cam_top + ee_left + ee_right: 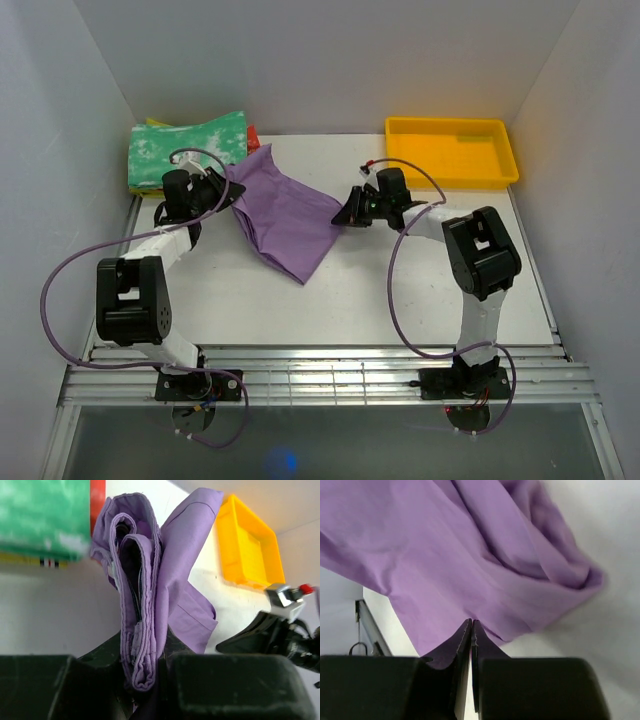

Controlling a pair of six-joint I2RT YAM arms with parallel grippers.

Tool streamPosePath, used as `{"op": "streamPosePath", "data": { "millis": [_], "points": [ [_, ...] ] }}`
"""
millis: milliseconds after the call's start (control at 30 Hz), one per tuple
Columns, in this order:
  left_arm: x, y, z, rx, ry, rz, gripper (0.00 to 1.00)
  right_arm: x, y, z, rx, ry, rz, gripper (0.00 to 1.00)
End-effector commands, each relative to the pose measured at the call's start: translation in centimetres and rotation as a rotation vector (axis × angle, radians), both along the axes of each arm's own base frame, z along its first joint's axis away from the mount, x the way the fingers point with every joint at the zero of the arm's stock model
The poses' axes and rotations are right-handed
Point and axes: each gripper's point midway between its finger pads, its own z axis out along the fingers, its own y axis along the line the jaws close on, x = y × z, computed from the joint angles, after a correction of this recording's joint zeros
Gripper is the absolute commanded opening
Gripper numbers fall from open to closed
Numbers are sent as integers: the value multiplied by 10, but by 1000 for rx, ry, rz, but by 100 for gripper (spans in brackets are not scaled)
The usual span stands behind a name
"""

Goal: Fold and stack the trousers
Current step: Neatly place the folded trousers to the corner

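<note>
Well, at the back left a folded green-and-white garment (188, 150) sits on the table (330, 300). Just in front of it, the left gripper (232, 192) has its jaws partly closed, pinching a thick bunched fold of the trousers (285, 215). Its wrist view shows several layers of purple hem stacked between the fingers. The trousers are held up over the middle of the table, running from that gripper to a point on the near side. Their far corner is close to the green garment. At their right edge, the right gripper (345, 215) has its jaws pressed together. It looks to be nipping the cloth's edge, though the tips hide the contact itself. Further right, at the back, a yellow tray (450, 152) stands well apart from the trousers.
</note>
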Motion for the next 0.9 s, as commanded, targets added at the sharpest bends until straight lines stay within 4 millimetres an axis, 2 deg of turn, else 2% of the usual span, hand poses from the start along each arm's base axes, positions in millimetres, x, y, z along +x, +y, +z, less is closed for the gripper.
{"op": "streamPosePath", "data": {
  "millis": [0,33,67,133,167,200,233,300,467,500,533,600,633,667,700,733,800,867],
  "points": [
    [45,7,76,56,-282,21,0,76,0,57,17,-334,-10,8],
    [52,10,85,68,-312,30,0,89,1,68,5,-418,8,8],
    [63,12,97,77,-351,38,0,105,6,95,26,-506,15,8],
    [73,17,115,100,-425,43,0,121,13,110,31,-606,40,8],
    [82,19,126,101,-454,45,0,133,18,132,47,-668,43,8],
    [86,20,136,103,-488,41,0,138,21,139,52,-695,54,8],
    [90,19,142,111,-513,30,0,144,23,134,43,-699,60,8],
    [101,21,161,128,-583,32,0,148,24,137,30,-726,74,9],
    [129,41,175,135,-644,103,0,130,20,128,6,-702,111,8],
    [134,46,188,137,-675,117,0,125,20,123,-2,-691,123,8],
    [142,49,183,136,-668,126,0,120,17,120,-10,-685,128,8],
    [150,57,192,137,-687,145,0,114,15,119,-22,-692,145,8],
    [154,59,208,138,-720,152,0,111,13,114,-30,-684,148,8],
    [161,62,203,131,-708,158,0,109,11,111,-33,-678,148,8],
    [164,65,208,129,-713,163,0,108,11,112,-33,-678,151,8],
    [166,66,221,126,-738,165,0,106,11,110,-36,-671,157,8],
    [172,69,222,124,-737,170,0,103,9,107,-38,-661,160,8],
    [173,71,234,123,-762,172,0,101,9,105,-39,-655,162,8]
  ]
}}
